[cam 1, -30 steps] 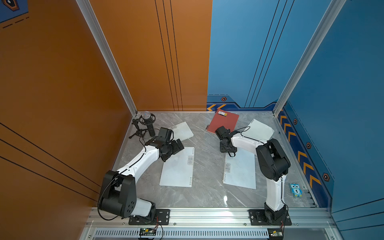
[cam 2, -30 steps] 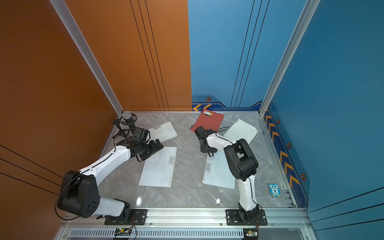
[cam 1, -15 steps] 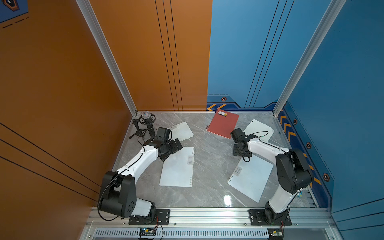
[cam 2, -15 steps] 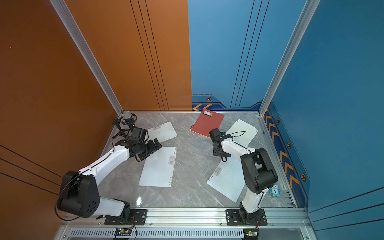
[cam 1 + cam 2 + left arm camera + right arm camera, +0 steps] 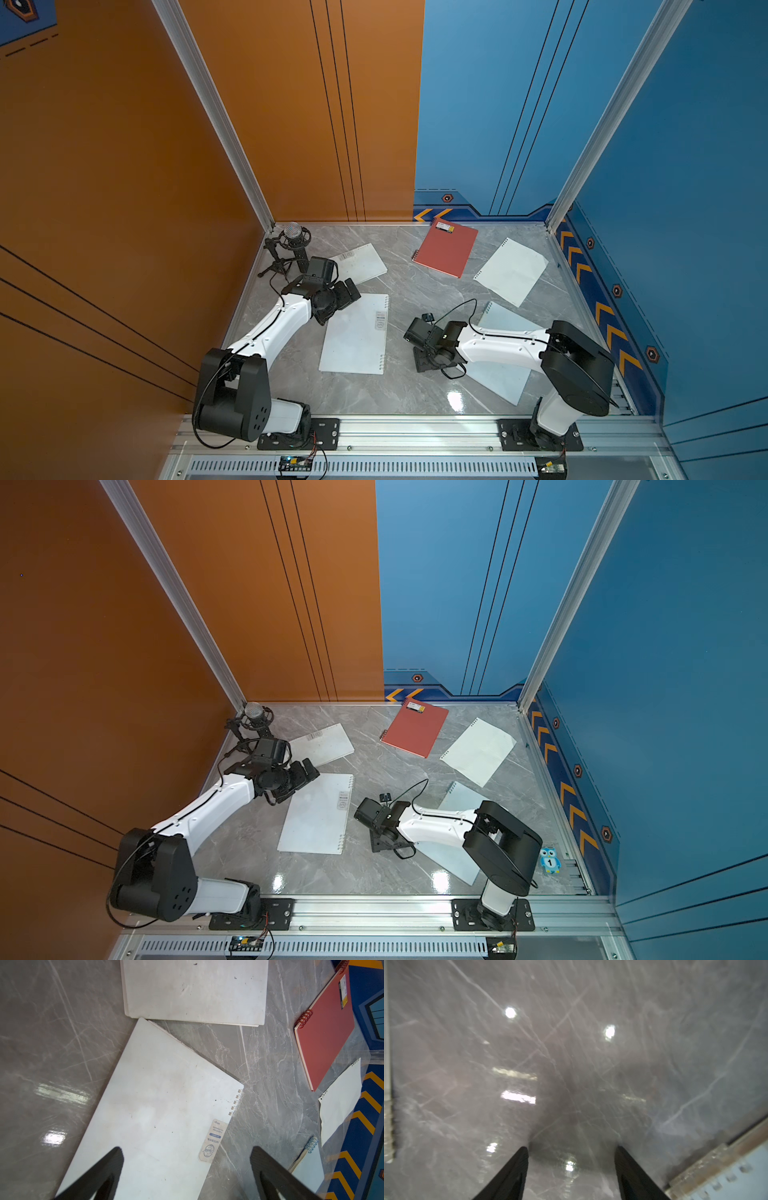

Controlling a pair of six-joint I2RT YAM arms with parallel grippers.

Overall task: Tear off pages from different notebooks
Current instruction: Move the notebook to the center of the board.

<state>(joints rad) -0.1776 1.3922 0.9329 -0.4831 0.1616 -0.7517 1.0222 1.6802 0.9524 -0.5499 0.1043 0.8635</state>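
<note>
A red notebook (image 5: 446, 249) lies at the back, with one loose page (image 5: 511, 270) to its right. A small frosted notebook (image 5: 361, 262) sits at the back left and a large one (image 5: 355, 334) in the middle. Another large notebook (image 5: 498, 378) lies askew, partly hidden under my right arm. My left gripper (image 5: 350, 291) hangs open over the middle notebook's (image 5: 155, 1115) back left corner, its jaws (image 5: 187, 1151) wide apart and empty. My right gripper (image 5: 424, 365) is open and empty low over bare table (image 5: 571, 1084), just left of the askew notebook (image 5: 726, 1176).
A microphone on a small tripod (image 5: 291, 245) stands in the back left corner, close behind my left wrist. A blue owl tag (image 5: 549, 860) lies at the front right edge. Walls close in three sides of the table. An aluminium rail (image 5: 415, 428) runs along the front.
My right arm swung from beside the red notebook at the back to the front middle, and its jaws widened. The right-hand notebook turned askew. The left arm barely moved.
</note>
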